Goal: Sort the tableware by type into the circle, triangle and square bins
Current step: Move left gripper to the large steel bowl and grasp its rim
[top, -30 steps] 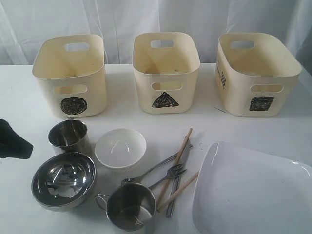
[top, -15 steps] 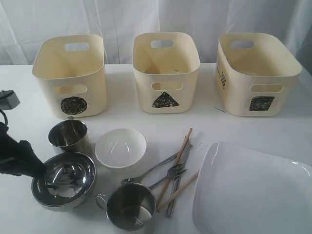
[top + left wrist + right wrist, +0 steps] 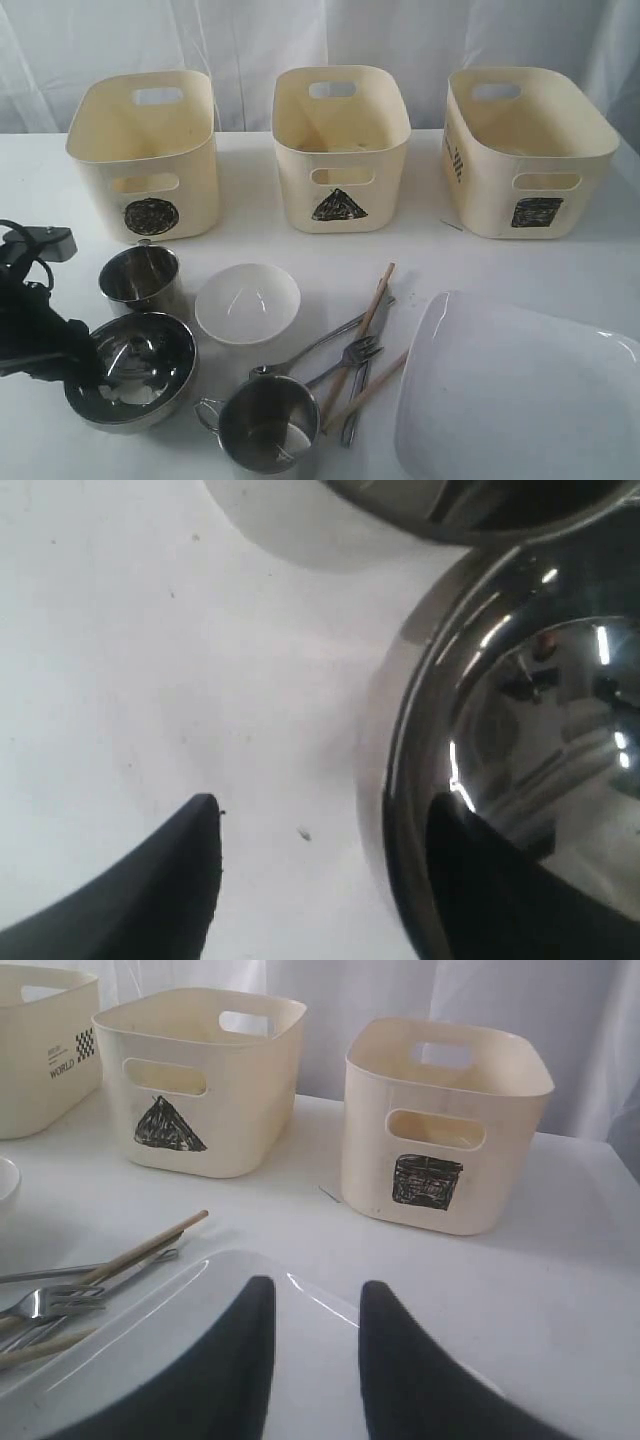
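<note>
Exterior: we see the left gripper (image 3: 78, 362) at the left rim of the steel bowl (image 3: 135, 372), which sits just beside a steel mug (image 3: 142, 280).

Left wrist: jaws wide and straddling that rim, one finger inside, one outside. We think the slick rim could slip on closing, or the bowl could knock the mug.

Right wrist: right gripper (image 3: 315, 1288) part-spread and empty, over the white plate (image 3: 140, 1345).
</note>
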